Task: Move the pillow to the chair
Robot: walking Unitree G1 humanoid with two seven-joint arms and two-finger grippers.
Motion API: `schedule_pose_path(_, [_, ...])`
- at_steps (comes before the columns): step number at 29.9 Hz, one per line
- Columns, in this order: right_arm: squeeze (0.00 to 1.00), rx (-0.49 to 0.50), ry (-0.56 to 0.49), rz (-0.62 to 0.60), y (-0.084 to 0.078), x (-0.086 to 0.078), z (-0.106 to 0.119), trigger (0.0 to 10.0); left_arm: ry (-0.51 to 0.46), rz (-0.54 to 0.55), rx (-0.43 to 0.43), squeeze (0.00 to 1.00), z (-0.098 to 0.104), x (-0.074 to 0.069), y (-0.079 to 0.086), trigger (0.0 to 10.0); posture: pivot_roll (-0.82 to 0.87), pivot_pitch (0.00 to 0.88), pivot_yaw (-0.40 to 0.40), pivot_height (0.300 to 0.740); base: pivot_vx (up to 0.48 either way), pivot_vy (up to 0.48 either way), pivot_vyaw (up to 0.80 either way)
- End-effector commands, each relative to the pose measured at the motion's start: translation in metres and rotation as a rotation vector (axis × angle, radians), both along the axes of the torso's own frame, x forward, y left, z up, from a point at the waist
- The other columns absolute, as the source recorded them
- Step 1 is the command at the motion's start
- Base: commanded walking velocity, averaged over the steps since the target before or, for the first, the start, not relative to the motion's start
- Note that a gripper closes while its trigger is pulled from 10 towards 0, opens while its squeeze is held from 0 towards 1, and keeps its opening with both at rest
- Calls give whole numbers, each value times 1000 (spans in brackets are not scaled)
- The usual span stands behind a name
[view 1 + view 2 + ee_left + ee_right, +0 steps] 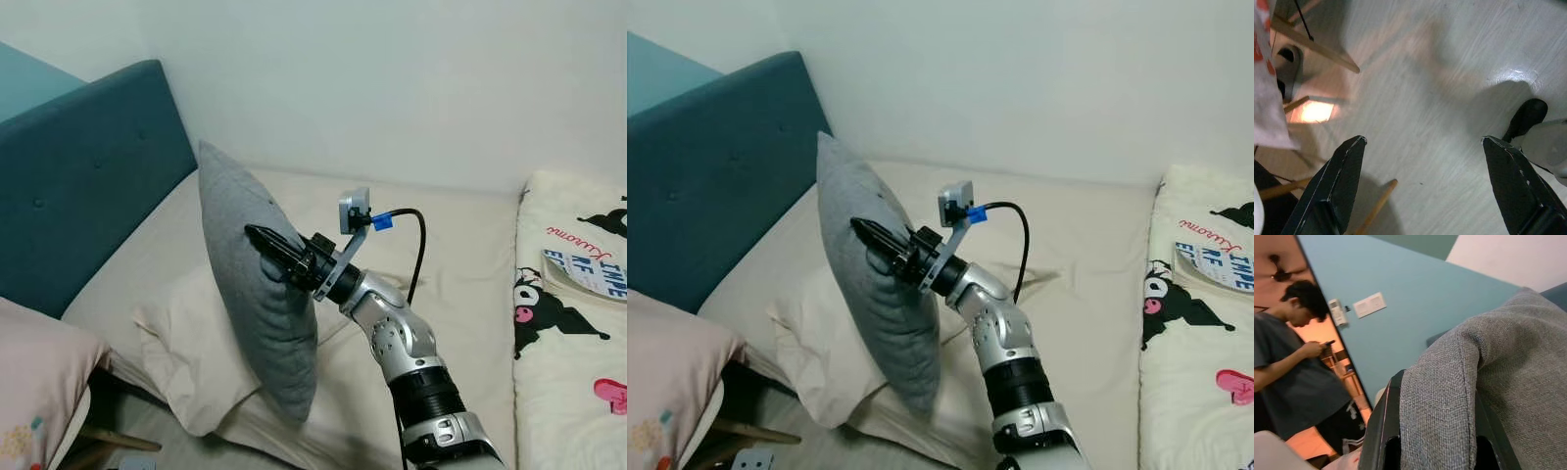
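A: Largest first. What do you have on the cream-sheeted bed (460, 255), and why does it sit that way?

B: You have one teal upholstered headboard (78, 176) at the robot's left, and one white cartoon-print quilt (573, 323) along its right. Two pillows on the bed: one flat cream pillow (186, 362) lying on the mattress, and one grey woven pillow (250, 274) standing on edge, its lower corner near the cream one. It stands upright because you are holding it; it would probably flop otherwise.

A: Held how?

B: Right gripper (269, 245) is clamped on a fold of the grey fabric, pinched between both black fingers (1382, 423).

A: Left gripper (1422, 183)?

B: Idle, fingers spread wide above pale floor (1440, 78).

A: Anything else?

B: One person (1290, 367) stands by the teal wall, holding a phone.
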State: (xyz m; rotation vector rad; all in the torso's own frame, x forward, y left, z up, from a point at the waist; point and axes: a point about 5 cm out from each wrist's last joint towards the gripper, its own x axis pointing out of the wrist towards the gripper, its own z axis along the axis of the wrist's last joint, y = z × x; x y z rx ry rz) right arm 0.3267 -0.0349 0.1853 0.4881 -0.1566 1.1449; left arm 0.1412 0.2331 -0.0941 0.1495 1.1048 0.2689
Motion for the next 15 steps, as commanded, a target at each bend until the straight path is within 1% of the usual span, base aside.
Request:
schedule_pose_path(1, [0, 75, -55, 62, 16, -8, 17, 10000, 29, -1, 8, 0, -2, -8, 5, 10000, -99, 0, 73, 740, 0, 0, 681])
schedule_pose_path(4, [0, 74, -53, 61, 16, -9, 16, 10000, 31, -4, 6, 0, -2, -8, 4, 10000, -99, 1, 75, 740, 0, 0, 683])
schedule_pose_path(8, [0, 66, -37, 45, 15, -7, 12, 10000, 44, 6, -12, 0, -3, -9, 2, 10000, -100, 2, 77, 740, -244, 0, 681])
schedule_pose_path(11, [0, 60, -28, 35, 14, -7, 10, 10000, 41, 2, -9, 0, -3, -8, 2, 10000, -100, 5, 79, 740, -480, 0, 685])
schedule_pose_path(15, [0, 55, -17, 25, 13, -7, 7, 10000, 34, -7, -6, 0, -3, -8, 1, 10000, -100, 6, 79, 740, 0, 0, 688])
